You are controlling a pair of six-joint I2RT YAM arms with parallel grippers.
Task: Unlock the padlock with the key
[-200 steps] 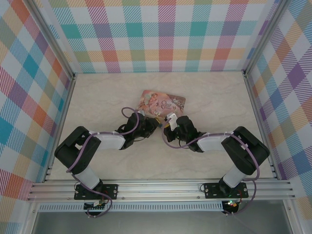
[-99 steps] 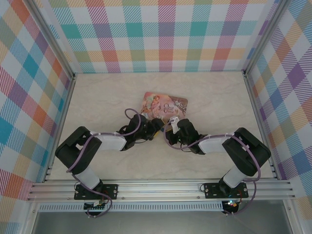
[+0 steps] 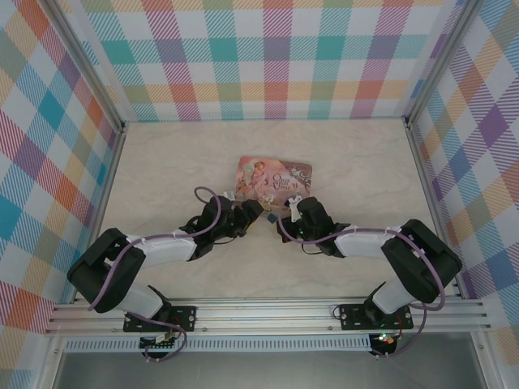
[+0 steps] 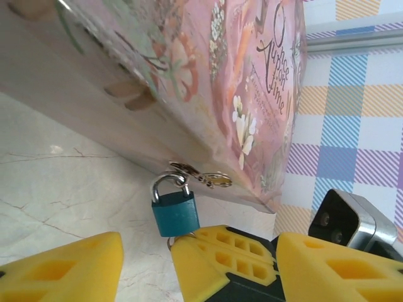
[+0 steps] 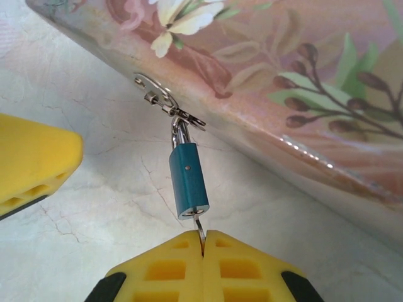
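From above, we see the left claw (image 3: 254,216) and the right claw (image 3: 280,217) facing each other low over the pale marbled table (image 3: 162,162). They sit just in front of the near edge of a flat pink rectangular box printed with flowers and figures (image 3: 274,177).

From the right wrist, a small teal-blue padlock (image 5: 188,179) with a thin silver shackle hangs from a silver metal clasp (image 5: 165,99) on that edge of the box. The padlock leans away from the box over the table, with its keyhole end towards the right claw. The right claw's two yellow fingers (image 5: 164,277) are pressed together. Pinched between their tips is the thin metal key (image 5: 199,225), of which only a bare sliver shows. Its far end meets the bottom face of the padlock, and we cannot tell how deep it goes in. One yellow finger (image 5: 31,157) of the left claw stands off to the side, apart from the padlock.

From the left wrist, both legs of the shackle run down into the teal body. The left claw is spread wide and holds nothing. The padlock and the right claw's pinched fingertips lie in the gap between the left claw's fingers.
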